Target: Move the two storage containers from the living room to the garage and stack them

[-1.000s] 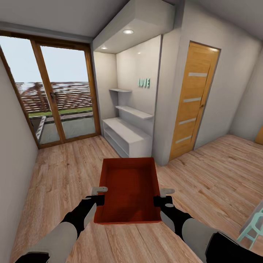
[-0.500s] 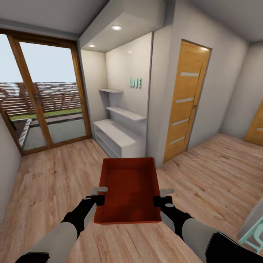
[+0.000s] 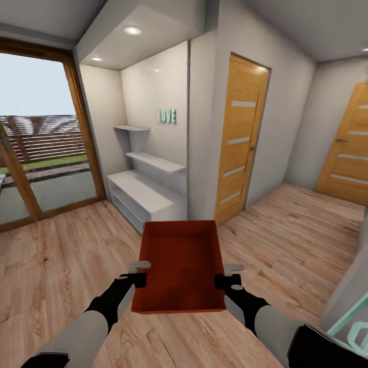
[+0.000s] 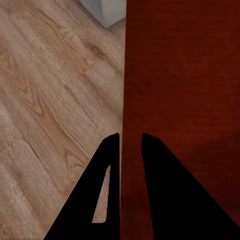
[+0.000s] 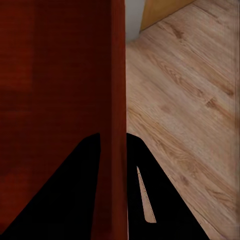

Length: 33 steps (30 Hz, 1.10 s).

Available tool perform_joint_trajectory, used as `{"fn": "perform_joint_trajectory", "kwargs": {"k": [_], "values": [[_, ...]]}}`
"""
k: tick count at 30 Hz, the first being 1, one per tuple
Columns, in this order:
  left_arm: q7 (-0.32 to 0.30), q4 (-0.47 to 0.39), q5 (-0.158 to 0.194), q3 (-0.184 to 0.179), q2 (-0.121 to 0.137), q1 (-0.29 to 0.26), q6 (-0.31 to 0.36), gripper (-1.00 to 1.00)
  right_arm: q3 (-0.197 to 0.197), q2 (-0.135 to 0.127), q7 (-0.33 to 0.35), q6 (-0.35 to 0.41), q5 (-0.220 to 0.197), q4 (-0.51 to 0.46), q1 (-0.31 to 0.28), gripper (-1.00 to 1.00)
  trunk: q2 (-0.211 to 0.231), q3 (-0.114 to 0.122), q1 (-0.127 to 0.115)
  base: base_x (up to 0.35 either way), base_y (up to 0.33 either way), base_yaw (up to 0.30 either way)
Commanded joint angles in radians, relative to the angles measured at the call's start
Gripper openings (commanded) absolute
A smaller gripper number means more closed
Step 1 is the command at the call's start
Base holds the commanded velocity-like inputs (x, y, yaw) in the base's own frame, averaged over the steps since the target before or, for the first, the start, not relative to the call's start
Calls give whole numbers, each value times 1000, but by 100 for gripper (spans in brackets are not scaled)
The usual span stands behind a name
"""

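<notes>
Left gripper (image 3: 138,273) pinches the bin's (image 3: 180,266) left wall and the right gripper (image 3: 229,274) pinches its right wall, each with one finger inside and one outside, so the bin hangs level between them in front of the robot, above the plank floor (image 3: 61,255) of a room with a white shelf unit (image 3: 145,191) and wooden doors (image 3: 237,138). Empty and thin-walled, the bin looks light but probably flexes, and its smooth sides could slip in a loose pinch. Holding both long walls near the near end, as here, seems the sound way to keep it from twisting.
</notes>
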Motion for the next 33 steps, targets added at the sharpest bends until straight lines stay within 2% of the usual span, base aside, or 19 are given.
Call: {"fn": "perform_joint_trajectory", "kwargs": {"k": [1,33], "values": [[10,-2,3,1,1,-1,7,-100,3,-32,-13,-7,-3,61,-1,-100,-2,-2,1,322,0,-221],[10,-2,3,1,1,-1,7,-100,2,-32,-13,-6,-3,61,-1,-100,-2,-2,1,322,0,-217]]}}
